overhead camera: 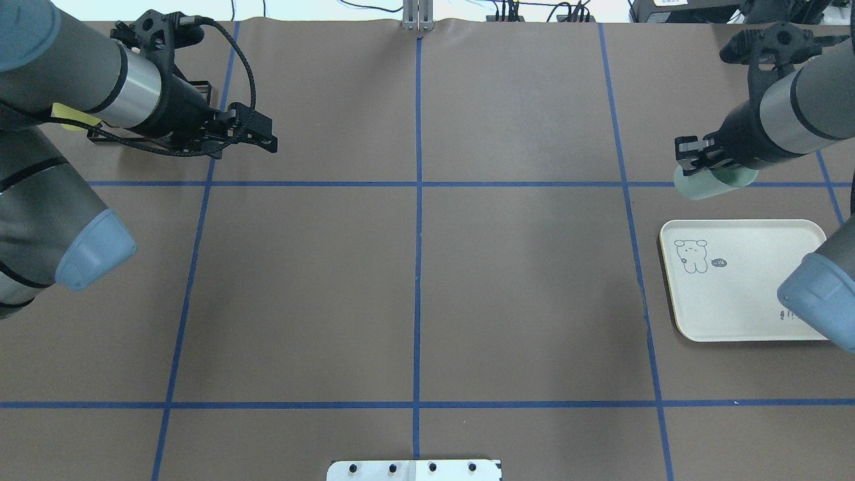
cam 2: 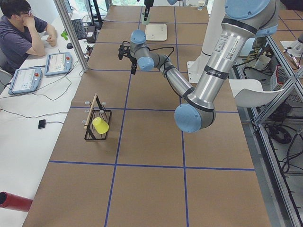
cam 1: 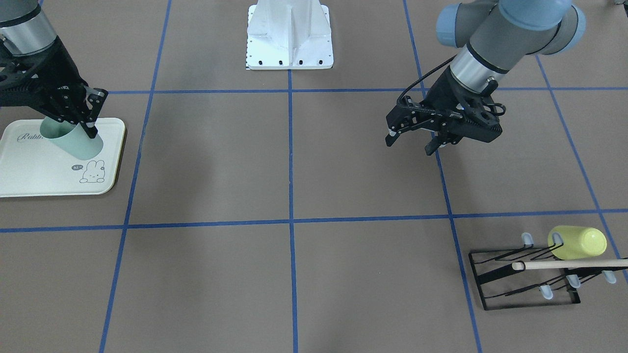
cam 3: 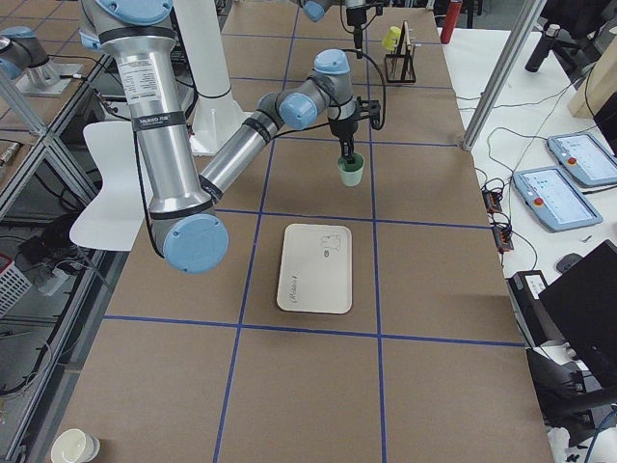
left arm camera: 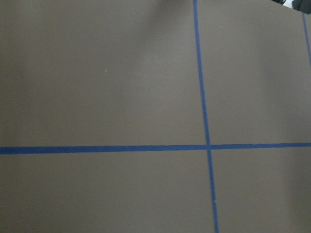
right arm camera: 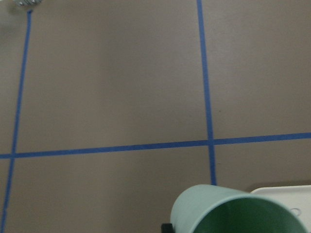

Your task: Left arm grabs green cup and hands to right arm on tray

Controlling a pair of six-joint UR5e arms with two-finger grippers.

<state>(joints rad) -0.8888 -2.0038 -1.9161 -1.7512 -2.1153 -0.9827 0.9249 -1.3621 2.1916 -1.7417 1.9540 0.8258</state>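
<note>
Right tool [overhead camera: 695, 164] clamps green cup [overhead camera: 711, 184] (tilted) near tray [overhead camera: 741, 300]; left tool [cam 1: 411, 144] splayed.

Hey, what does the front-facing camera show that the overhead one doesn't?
Only the front-facing view: the whole yellow cup on the black wire rack, a wooden stick across it, and the left gripper seen open. Only the overhead view: cables past the far edge of the table. There the left arm hides most of the rack. Both: the right gripper shut on the green cup, the tray and the blue tape grid.
</note>
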